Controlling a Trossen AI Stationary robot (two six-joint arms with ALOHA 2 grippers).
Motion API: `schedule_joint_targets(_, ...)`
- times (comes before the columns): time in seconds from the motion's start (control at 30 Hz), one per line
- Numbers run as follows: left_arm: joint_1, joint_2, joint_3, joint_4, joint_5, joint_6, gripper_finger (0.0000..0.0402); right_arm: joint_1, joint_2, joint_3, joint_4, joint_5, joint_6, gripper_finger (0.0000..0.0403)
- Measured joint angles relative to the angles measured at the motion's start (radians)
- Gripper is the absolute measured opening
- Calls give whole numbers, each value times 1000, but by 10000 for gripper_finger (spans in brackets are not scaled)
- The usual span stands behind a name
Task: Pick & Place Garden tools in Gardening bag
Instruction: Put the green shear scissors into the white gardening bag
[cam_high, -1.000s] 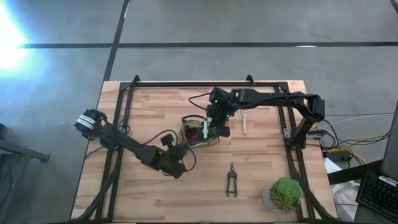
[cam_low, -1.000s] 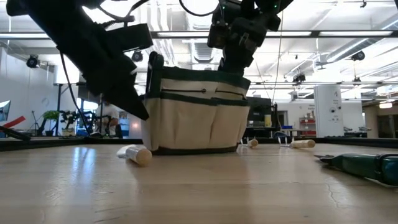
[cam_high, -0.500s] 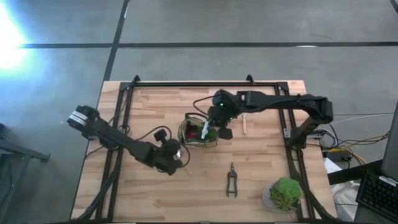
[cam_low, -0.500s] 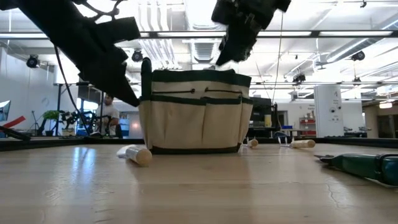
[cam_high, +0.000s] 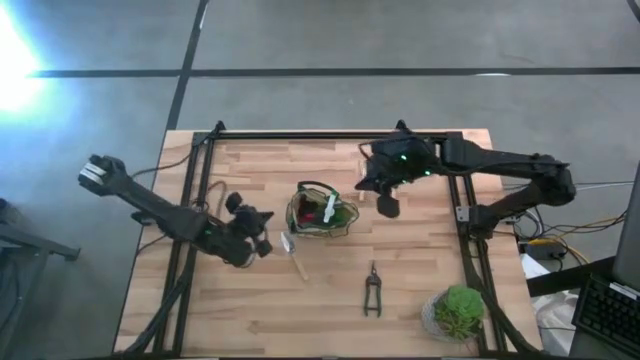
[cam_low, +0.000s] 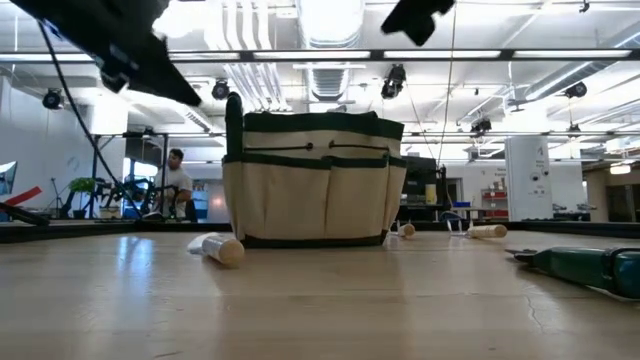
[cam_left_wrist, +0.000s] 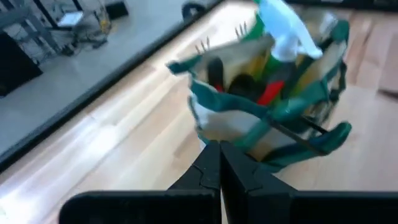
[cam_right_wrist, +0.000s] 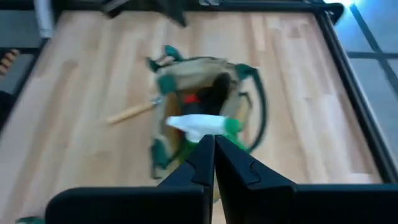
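Both jaws closed, empty, gardening bag (cam_high: 320, 212) between them, apart.

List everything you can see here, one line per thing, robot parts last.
gardening bag: one, khaki with dark green trim, upright mid-table
spray bottle: one, green with white top, in the bag
red-and-black tool: one, in the bag
wooden-handled tools: three, lying by the bag
pruner: one, with dark green handles, lying apart from the bag
potted plant: one, green, table corner
table: one, pale wood
person: one, in the room behind
left gripper: shut, empty, beside the bag
right gripper: shut, empty, raised on the bag's other side
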Motion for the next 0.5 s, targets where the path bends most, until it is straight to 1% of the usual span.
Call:
schedule_joint_targets(0.1,-22,-74,-30,10,-39,19,1,69,-51,-50,-4,3,30,8)
schedule_joint_targets(0.13,-27,-97,-42,14,-48,28,3,96,-66,-68,-1,23,50,8)
schedule_joint_targets(0.33,-30,-193,-81,47,-63,63,10,263,-110,-180,-6,251,177,8)
schedule_joint_targets(0.4,-30,-210,-82,46,-62,70,10,298,-122,-221,-3,300,237,8)
schedule_joint_targets(0.5,-30,-220,-81,56,-64,71,12,321,-135,-291,24,335,332,8)
